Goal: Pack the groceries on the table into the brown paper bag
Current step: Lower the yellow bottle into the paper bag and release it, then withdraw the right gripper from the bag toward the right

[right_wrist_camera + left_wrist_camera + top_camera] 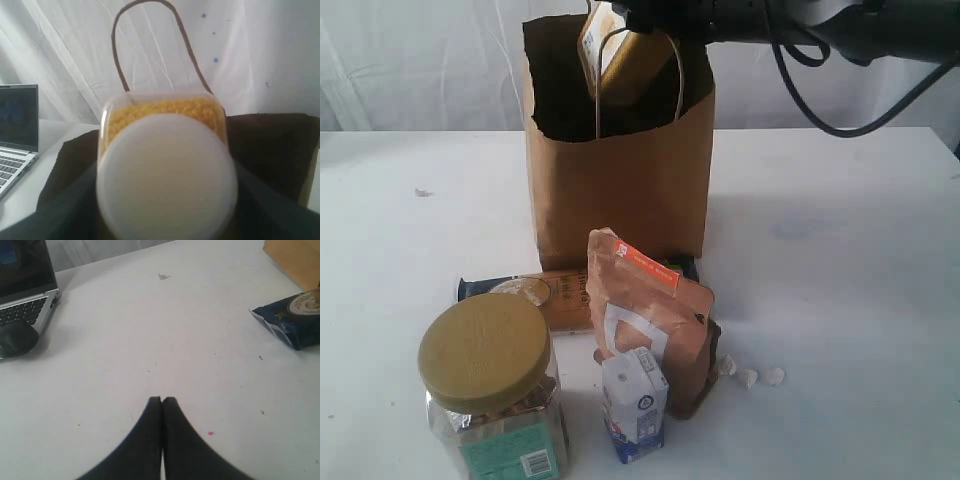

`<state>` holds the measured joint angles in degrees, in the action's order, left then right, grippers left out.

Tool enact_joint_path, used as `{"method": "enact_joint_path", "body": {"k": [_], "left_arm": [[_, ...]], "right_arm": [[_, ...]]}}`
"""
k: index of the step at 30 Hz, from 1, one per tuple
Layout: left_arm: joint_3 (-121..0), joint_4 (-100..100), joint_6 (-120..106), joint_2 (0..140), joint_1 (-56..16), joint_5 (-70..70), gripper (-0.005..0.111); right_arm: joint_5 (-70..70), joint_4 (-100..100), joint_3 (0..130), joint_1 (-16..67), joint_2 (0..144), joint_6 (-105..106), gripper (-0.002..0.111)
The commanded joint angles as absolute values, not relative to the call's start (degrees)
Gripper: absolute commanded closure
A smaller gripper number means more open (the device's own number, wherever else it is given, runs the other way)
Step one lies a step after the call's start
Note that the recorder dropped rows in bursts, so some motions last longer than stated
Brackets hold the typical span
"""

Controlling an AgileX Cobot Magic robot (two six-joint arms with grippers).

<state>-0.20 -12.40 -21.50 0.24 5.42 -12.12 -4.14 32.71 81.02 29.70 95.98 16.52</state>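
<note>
The brown paper bag (620, 190) stands upright at the back middle of the table (840, 300). My right gripper (632, 18) is shut on the yellow white-capped bottle (618, 58), holding it tilted over the bag's open mouth; its white cap (167, 175) fills the right wrist view. In front of the bag lie the spaghetti packet (535, 288), the orange-labelled pouch (650, 310), the small carton (635, 405) and the olive-lidded jar (490, 390). The can is hidden. My left gripper (162, 400) is shut on nothing, low over bare table, with the packet's blue end (295, 320) off to one side.
A laptop (25, 285) and a dark mouse (17, 337) sit at the table's edge on the left arm's side. Small white crumbs (750, 375) lie beside the pouch. A black cable (800, 80) hangs from the right arm. A white curtain backs the scene.
</note>
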Motion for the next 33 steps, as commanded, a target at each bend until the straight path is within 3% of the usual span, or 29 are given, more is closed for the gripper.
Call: {"method": "enact_joint_path", "body": {"k": [1, 16, 23, 33], "left_arm": [[0.0, -12.6, -21.5, 0.0, 5.5, -12.0, 0.107], [0.0, -12.6, -21.5, 0.0, 5.5, -12.0, 0.107], [0.0, -12.6, -21.5, 0.0, 5.5, -12.0, 0.107], [0.0, -12.6, -21.5, 0.0, 5.5, -12.0, 0.107]], "right_arm": [[0.0, 33.0, 82.2, 29.6, 95.1, 16.2, 0.068], [-6.3, 32.7, 82.2, 29.6, 95.1, 17.3, 0.064], [-4.9, 32.6, 82.2, 29.6, 95.1, 21.4, 0.048], [-0.5, 32.6, 82.2, 29.6, 95.6, 21.4, 0.047]]}}
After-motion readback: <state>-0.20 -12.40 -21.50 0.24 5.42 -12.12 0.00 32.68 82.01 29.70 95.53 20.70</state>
